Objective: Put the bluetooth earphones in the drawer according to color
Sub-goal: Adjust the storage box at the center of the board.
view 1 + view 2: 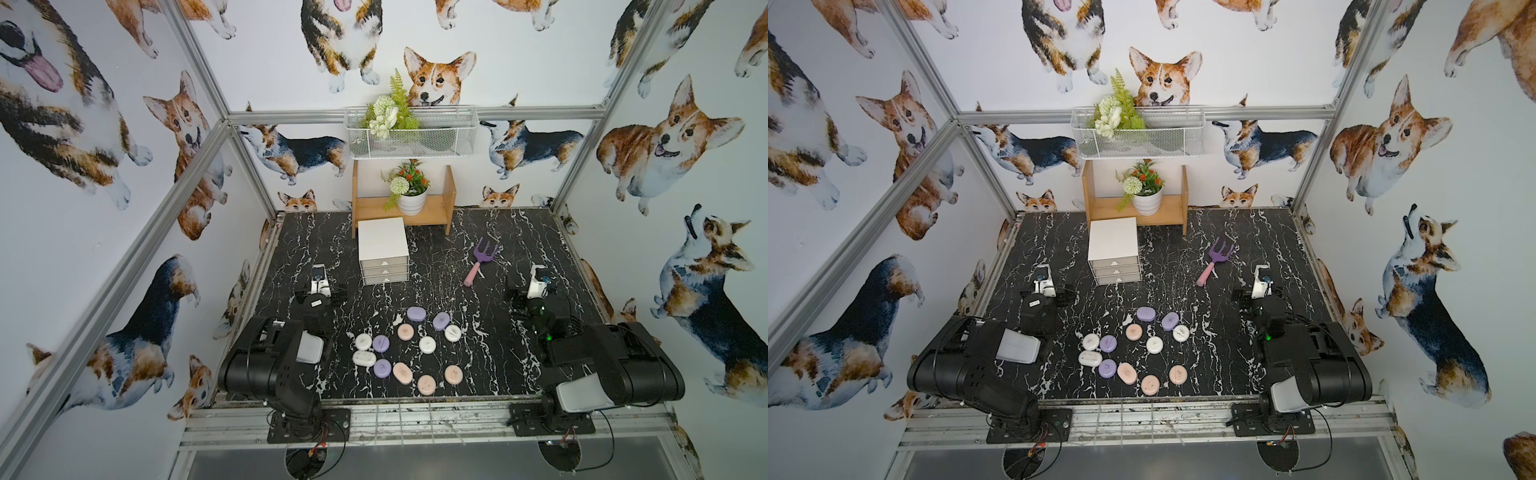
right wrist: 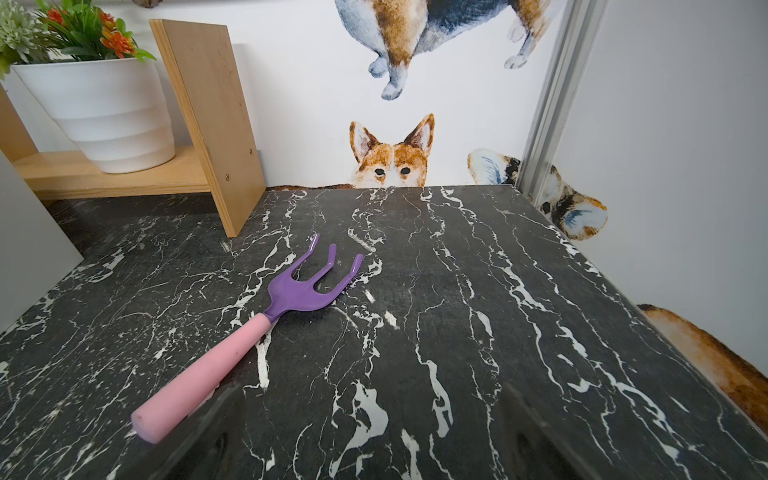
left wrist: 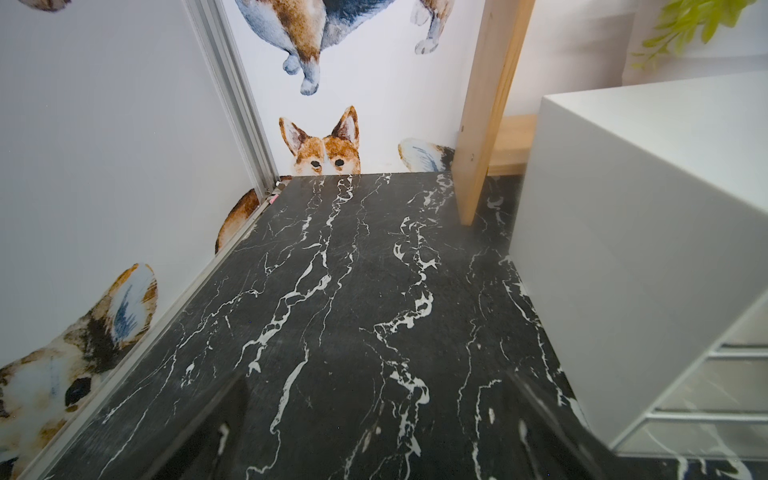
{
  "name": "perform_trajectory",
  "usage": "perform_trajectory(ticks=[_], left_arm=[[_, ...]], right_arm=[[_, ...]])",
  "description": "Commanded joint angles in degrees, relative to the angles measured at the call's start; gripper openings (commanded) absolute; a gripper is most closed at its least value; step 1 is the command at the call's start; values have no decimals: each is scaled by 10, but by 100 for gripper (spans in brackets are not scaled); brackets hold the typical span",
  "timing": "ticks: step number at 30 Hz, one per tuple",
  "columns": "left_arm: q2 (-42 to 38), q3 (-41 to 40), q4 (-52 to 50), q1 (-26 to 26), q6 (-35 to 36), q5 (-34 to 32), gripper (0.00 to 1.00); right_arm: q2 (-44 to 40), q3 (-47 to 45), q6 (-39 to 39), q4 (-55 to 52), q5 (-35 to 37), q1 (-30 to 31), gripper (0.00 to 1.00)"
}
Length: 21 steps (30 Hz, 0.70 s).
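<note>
- Corgi-print walls [image 1: 104, 166] enclose a black marble tabletop [image 1: 457, 249], which we see whole in both top views.
- We count twelve earphone cases [image 1: 405, 331] lying loose on the near half of the tabletop, between the two arms. Four are white, four lilac and four pink, with the colours mixed together.
- We find the drawer cabinet [image 1: 384, 253] farther back and left of centre, well apart from the cases. Its three grey drawer fronts face the arms and all are pushed in.
- We see the left gripper [image 1: 319, 289] low over the marble, to the left of the cabinet and near it. In the left wrist view its blurred dark fingers [image 3: 208, 428] stand spread wide with bare marble between them, holding nothing.
- We see the right gripper [image 1: 535, 286] low on the right side. Its fingers [image 2: 536, 432] are likewise spread wide and empty.
- A toy fork [image 2: 291, 299] lies flat near the right gripper, between it and the cabinet, with its pink handle towards the arm and its purple tines towards the back wall.
- Behind the cabinet we note a wooden shelf [image 1: 449, 195] carrying a potted plant [image 1: 411, 201]. A wire basket [image 1: 440, 137] with greenery hangs above it.
</note>
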Motion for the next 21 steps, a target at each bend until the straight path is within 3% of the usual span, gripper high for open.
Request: perform_trajectory(ticks=[1, 4, 6, 10, 12, 15, 18, 21], left_arm=[[-1, 3, 8, 0, 0, 1, 100], [-2, 0, 13, -2, 1, -4, 99], [-4, -16, 48, -18, 10, -40, 95], [-33, -42, 88, -52, 33, -108, 89], [-99, -13, -9, -101, 89, -113, 89], [-214, 20, -124, -136, 157, -109, 88], [-335, 97, -328, -138, 148, -79, 87], [-382, 194, -490, -137, 115, -89, 81]], right_arm=[[0, 4, 4, 0, -7, -2, 100], [-2, 2, 3, 1, -9, -2, 100], [-13, 7, -3, -8, -30, -2, 100], [-87, 92, 11, -230, -68, 2, 100], [-101, 141, 69, -335, -70, 2, 100], [-107, 182, 84, -392, -92, 30, 100], [-123, 223, 126, -445, -50, 75, 100], [-95, 318, 193, -551, -93, 77, 100]])
